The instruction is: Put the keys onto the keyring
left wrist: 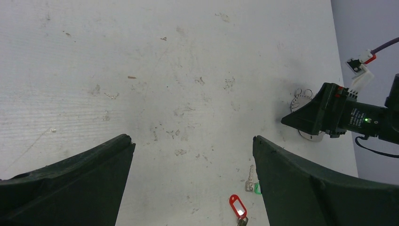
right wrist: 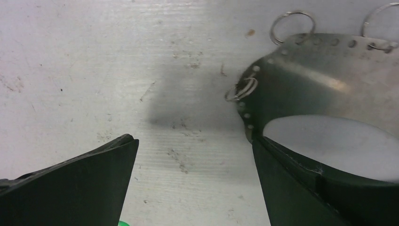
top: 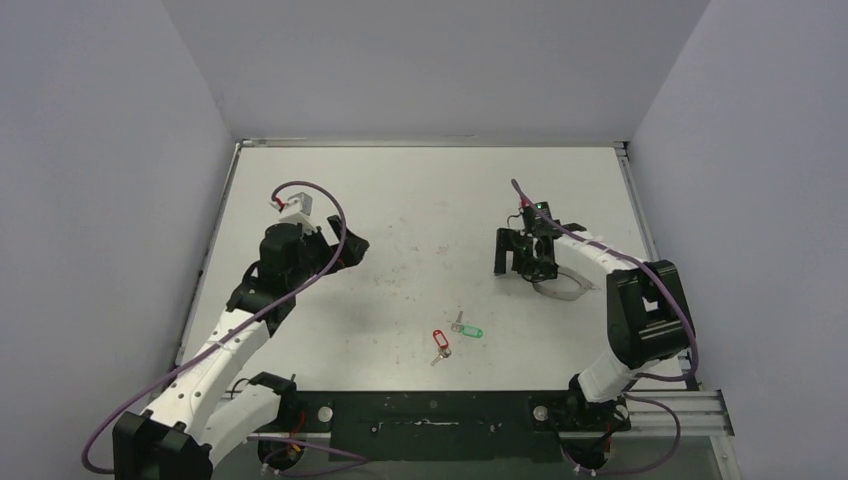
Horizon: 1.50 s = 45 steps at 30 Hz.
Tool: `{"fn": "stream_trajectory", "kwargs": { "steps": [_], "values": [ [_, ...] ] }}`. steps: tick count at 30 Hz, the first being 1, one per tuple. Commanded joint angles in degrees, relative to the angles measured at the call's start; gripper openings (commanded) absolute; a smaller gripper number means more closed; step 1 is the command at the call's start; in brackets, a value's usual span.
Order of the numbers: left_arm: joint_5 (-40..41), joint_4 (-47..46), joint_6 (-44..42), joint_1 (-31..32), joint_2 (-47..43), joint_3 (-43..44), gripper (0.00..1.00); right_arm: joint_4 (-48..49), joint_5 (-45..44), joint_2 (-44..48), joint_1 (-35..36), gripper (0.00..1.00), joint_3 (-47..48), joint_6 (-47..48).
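Note:
Two keys lie on the white table near the front middle: one with a red tag (top: 441,343) and one with a green tag (top: 468,329). The left wrist view shows the red tag (left wrist: 238,206) and the green-tagged key (left wrist: 250,179) by my right fingertip. The keyring (top: 566,287) is a silvery metal loop with small split rings, lying under my right gripper (top: 522,257). In the right wrist view the keyring (right wrist: 320,84) touches the right finger, and my right gripper (right wrist: 193,141) is open and empty. My left gripper (top: 348,248) is open and empty, well left of the keys, as its wrist view (left wrist: 190,139) shows.
The table (top: 420,190) is walled by grey panels left, back and right. A black base bar (top: 430,412) runs along the near edge. The right arm's black gripper body (left wrist: 339,113) shows in the left wrist view over the keyring (left wrist: 301,101).

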State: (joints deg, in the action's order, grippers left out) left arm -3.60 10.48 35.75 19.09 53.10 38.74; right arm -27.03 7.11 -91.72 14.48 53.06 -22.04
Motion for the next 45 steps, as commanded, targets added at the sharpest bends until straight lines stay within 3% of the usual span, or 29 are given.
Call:
{"fn": "stream_trajectory", "kwargs": {
  "steps": [1, 10, 17, 21, 25, 35, 45],
  "values": [
    [-1.3, -1.8, -0.6, -0.1, -1.7, -0.2, 0.97, 1.0, -1.9, -3.1, 3.1, 0.97, 3.8, 0.9],
    [0.3, -3.1, 2.3, -0.9, -7.0, -4.4, 0.97, -0.1, 2.5, -6.4, 9.7, 0.95, 6.9, 0.5],
    [-1.0, -4.7, 2.2, -1.3, -7.5, -6.2, 0.97, -4.2, -11.0, 1.7, 8.8, 0.98, 7.4, 0.1],
    [-3.9, -4.7, 2.0, -1.3, -2.8, -4.6, 0.97, -4.5, -19.7, 7.0, 4.0, 0.97, 5.5, -2.3],
    [-7.5, -6.6, 2.3, -1.4, 1.8, -3.9, 0.97, -1.2, -22.5, 9.8, -2.0, 0.98, 1.7, -3.0],
    [-9.5, -8.4, 3.1, -1.4, 4.5, -3.8, 0.97, 2.2, -9.2, -0.2, -4.3, 0.98, 1.6, -1.2],
    [-8.4, -6.5, 2.3, -1.5, 2.9, -3.6, 0.97, 8.1, 3.3, -3.7, -4.2, 0.98, -1.9, -1.9]
  ]
}}
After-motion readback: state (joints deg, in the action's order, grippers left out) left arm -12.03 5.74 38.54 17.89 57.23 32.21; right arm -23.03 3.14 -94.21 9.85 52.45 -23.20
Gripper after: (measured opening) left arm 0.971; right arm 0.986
